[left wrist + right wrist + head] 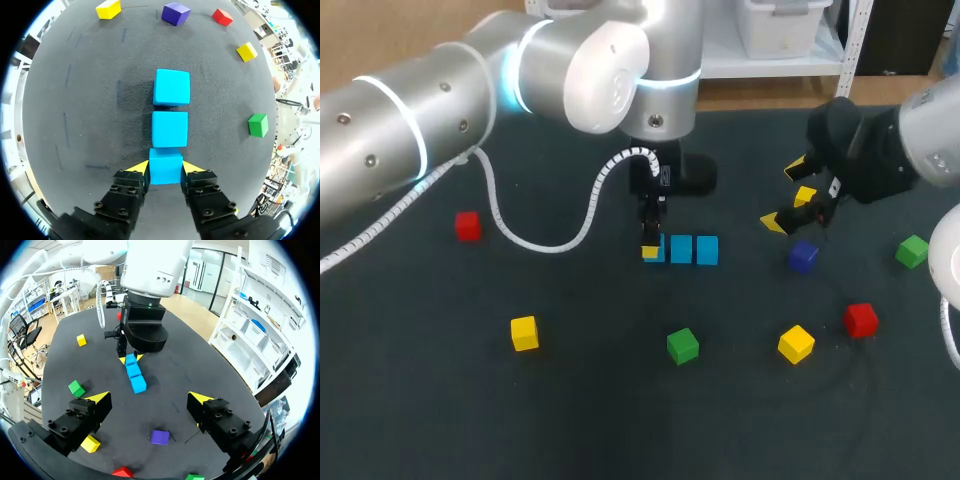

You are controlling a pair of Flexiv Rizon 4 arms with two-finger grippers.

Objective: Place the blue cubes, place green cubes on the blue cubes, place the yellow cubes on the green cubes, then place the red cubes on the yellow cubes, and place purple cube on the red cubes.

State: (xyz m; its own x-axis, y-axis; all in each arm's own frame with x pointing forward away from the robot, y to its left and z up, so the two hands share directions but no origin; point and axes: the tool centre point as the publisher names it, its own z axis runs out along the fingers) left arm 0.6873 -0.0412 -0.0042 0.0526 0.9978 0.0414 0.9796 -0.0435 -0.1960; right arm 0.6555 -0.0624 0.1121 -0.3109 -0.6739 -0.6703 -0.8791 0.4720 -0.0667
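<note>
Our left jaws pinch the third blue cube [165,167], seemingly set down; we should release next; right jaws spread, empty

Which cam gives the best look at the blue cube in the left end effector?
Left wrist view: the blue cube sits unobstructed between both yellow fingertips. Head view: the left end effector mostly covers it. Right wrist view: small and far.

Eleven cubes [681,249], three of them blue.
</note>
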